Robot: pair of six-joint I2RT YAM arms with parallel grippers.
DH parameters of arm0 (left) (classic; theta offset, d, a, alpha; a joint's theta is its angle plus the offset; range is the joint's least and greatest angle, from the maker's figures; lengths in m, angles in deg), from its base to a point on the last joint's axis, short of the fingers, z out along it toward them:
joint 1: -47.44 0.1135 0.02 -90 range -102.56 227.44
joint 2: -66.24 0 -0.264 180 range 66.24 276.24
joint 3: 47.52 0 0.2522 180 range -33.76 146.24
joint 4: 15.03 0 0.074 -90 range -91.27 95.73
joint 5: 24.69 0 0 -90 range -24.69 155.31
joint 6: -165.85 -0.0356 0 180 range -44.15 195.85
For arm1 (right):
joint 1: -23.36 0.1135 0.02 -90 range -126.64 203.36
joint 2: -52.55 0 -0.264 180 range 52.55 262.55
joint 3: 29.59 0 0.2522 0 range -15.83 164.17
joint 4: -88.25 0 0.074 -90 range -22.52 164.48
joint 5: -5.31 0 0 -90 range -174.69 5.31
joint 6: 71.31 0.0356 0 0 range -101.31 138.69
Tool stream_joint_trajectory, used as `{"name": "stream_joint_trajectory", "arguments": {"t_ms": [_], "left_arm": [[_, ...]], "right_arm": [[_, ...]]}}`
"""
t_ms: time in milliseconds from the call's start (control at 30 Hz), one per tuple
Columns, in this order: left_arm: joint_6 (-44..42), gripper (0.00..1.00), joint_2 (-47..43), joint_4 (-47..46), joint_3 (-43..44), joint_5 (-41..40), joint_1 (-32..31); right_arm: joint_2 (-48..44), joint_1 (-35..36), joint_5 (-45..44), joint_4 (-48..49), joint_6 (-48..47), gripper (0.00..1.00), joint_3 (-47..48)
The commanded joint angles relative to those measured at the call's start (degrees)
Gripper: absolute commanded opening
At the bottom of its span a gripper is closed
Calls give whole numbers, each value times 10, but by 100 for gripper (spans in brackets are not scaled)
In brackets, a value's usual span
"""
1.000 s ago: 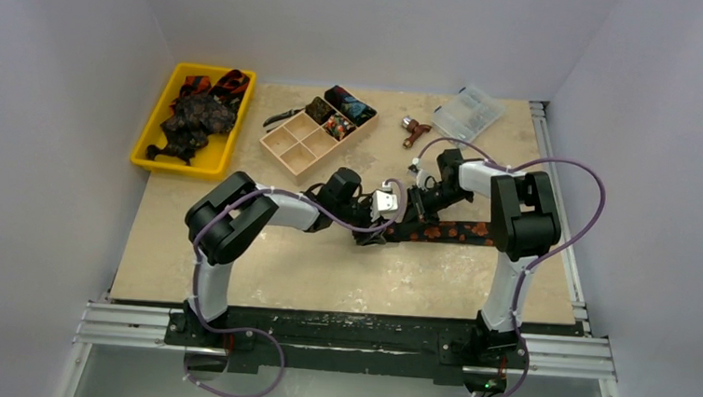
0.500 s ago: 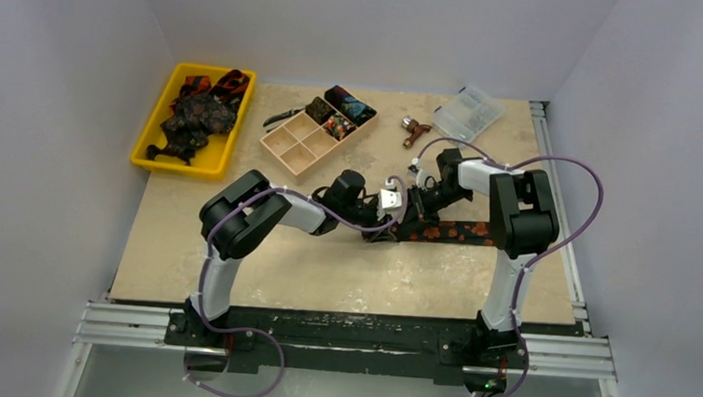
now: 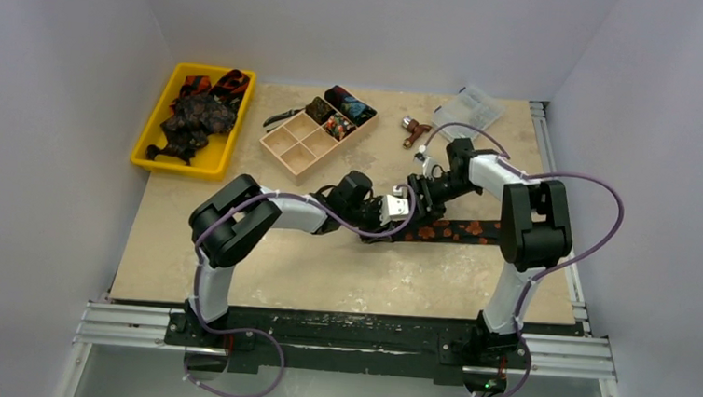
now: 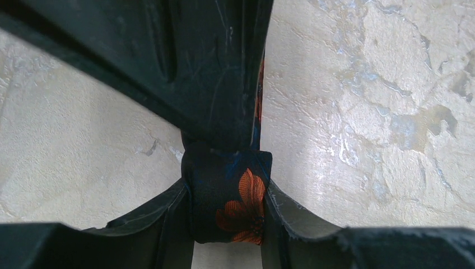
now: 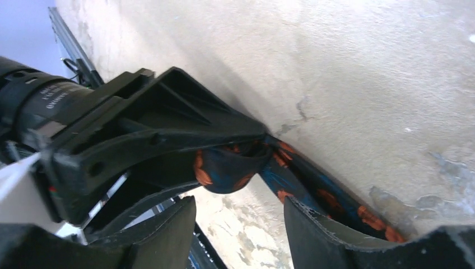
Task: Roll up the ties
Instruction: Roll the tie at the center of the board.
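One black, orange-flowered tie (image 4: 224,188) lies on the surface (image 3: 324,271); the left end effector (image 4: 227,235) clamps its rolled end, while the right end effector (image 5: 238,204) beside it gapes, holding nothing.

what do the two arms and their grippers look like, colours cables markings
The left arm and right arm have white tubular links and bulky black joints, with a thin purple cable looped along each. The left gripper and right gripper have black, scuffed plastic fingers. Small white lettering on the left gripper's body is unreadable.
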State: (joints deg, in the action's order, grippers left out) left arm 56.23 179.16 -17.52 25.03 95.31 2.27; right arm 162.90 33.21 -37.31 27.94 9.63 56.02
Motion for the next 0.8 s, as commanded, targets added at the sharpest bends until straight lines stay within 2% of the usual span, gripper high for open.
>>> {"name": "stream_joint_trajectory", "arguments": {"t_ms": [0,267,333,400,600,767], "left_arm": [[-33,32,24,147,13,-67,-7],[-25,33,32,200,45,-91,-9],[-24,34,32,205,47,-90,-9],[-18,37,30,204,47,-81,-9],[14,59,10,113,15,11,7],[76,64,12,-17,-8,48,18]], "right_arm": [[-23,24,43,8,17,59,12],[35,39,12,35,37,40,17],[41,38,-2,36,29,24,17],[42,39,-17,39,23,0,15],[68,19,-71,54,-27,0,4],[101,-6,-98,52,-57,0,9]]}}
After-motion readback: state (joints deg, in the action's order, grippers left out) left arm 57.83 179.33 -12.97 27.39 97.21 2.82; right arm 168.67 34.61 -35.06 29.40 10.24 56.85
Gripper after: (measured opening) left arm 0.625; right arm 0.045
